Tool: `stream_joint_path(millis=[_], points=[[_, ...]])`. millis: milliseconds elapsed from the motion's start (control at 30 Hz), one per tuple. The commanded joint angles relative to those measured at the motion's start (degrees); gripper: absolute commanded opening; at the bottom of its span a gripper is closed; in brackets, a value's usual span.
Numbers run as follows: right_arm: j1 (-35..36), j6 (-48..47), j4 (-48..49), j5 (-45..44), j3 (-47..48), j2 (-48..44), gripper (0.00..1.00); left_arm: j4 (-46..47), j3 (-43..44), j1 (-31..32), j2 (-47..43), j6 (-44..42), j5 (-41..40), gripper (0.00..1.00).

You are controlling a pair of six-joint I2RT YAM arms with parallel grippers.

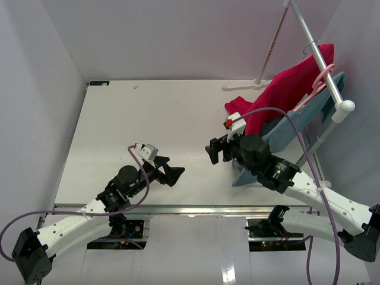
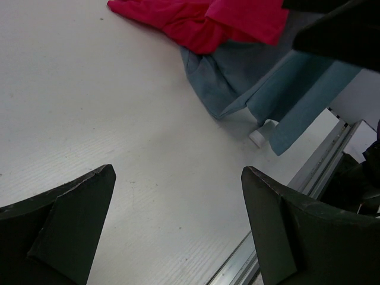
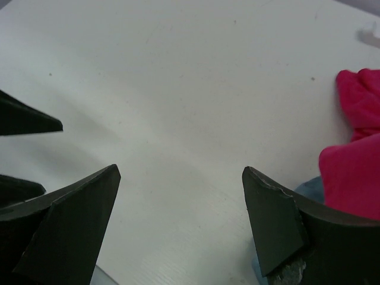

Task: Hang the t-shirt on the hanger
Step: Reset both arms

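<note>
T-shirt (image 1: 285, 95) draped over hanger (image 1: 323, 76) on rack pole (image 1: 320, 59), lower part trailing onto desk (image 1: 148, 119). Left fingers (image 2: 71, 225), right fingers (image 3: 279, 219) spread, empty. Risk: snagging trailing fabric could drag shirt off thin hanger.

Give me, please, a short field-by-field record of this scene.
t-shirt: red, draped at the pole, lower end on the table
hanger: pink, at the pole, between t-shirt and blue garment; which of them it carries cannot be told
blue garment: hangs under the t-shirt, reaching down to the table
left gripper: open, empty, over bare table
right gripper: open, empty, close to the clothes
contact: neither gripper touches fabric
</note>
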State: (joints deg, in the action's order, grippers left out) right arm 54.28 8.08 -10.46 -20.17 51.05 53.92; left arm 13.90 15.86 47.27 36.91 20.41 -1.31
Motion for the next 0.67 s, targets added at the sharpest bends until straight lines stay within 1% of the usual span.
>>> stream_joint_path(millis=[0, 133, 233, 433, 633], points=[[2.9, 1.0, 11.1, 2.4, -9.3, -4.6, 0.9, 1.9, -1.6, 0.3, -5.0, 0.1, 0.1, 0.98], [3.3, 0.5, 19.7, 2.2, -17.1, -8.8, 0.9, 1.3, -1.7, 0.3, -6.9, 0.1, 0.3, 0.98], [3.3, 1.1, 23.5, 2.3, -21.1, -11.1, 0.9, 1.3, -1.6, 0.4, -7.0, -0.2, 0.4, 0.98], [3.3, 0.6, 26.5, -0.3, -25.2, -12.5, 0.9, 1.2, -1.7, 0.3, -6.7, -0.5, -0.1, 0.98], [3.2, 0.2, 28.3, -0.5, -27.7, -15.3, 0.9, 1.1, -1.6, 0.4, -6.2, -0.7, -0.2, 0.98]])
